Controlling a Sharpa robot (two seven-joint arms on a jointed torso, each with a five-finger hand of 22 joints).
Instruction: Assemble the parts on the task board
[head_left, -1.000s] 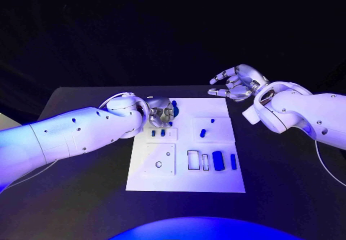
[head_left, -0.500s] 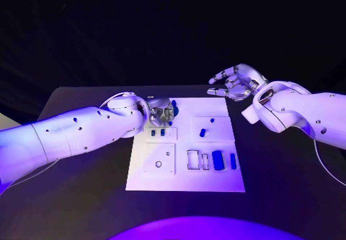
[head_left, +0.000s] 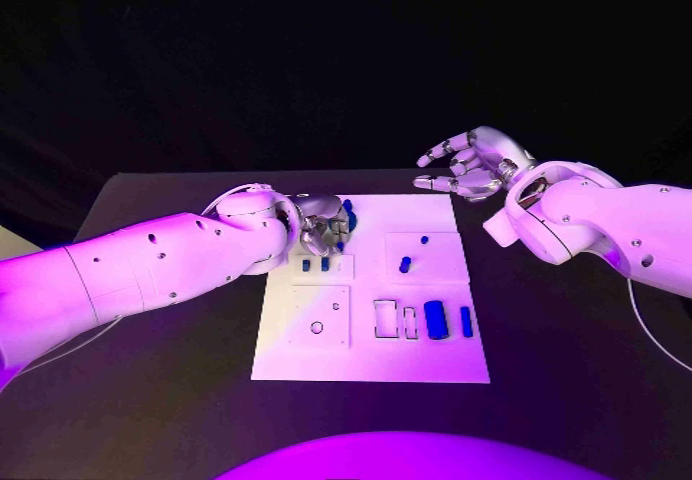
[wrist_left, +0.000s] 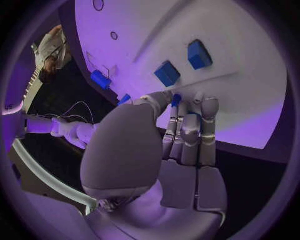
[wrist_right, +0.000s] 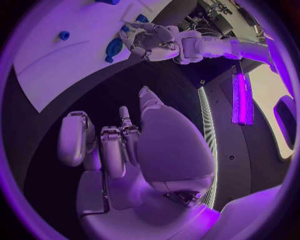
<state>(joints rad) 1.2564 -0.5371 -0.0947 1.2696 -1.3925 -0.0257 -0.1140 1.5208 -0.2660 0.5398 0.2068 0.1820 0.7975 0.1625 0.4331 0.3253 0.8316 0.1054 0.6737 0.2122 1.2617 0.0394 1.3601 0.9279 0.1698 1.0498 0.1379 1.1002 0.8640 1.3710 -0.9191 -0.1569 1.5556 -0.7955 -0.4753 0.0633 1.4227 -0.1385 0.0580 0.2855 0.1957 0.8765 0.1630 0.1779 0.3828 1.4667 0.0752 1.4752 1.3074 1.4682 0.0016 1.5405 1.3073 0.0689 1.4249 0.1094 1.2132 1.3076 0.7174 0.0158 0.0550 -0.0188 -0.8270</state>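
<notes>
Left wrist view has the left robot hand (wrist_left: 187, 135) low over the far-left part of the task board (wrist_left: 250, 65), its fingers (wrist_left: 209, 112) curled down together and a small blue part (wrist_left: 177, 100) showing between the thumb and a fingertip; it looks pinched there, though whether the part is lifted or already seated in the board cannot be told. Just past the fingertips two square blue parts (wrist_left: 167, 73) stand on the white plate. Such pieces look rigid, light and smooth, so they would likely slip if squeezed off-centre; a pinch across two flat opposite sides, held upright, seems the safest hold. Seen from the head view, the left robot hand (head_left: 323, 226) sits at the board's far-left corner beside a larger dark blue part (head_left: 348, 214), while other blue parts (head_left: 436, 320) lie near the board's right side. The right robot hand (head_left: 469, 163) hovers above the desk (head_left: 159, 400) beyond the board's far-right corner, fingers loosely spread and holding nothing.
</notes>
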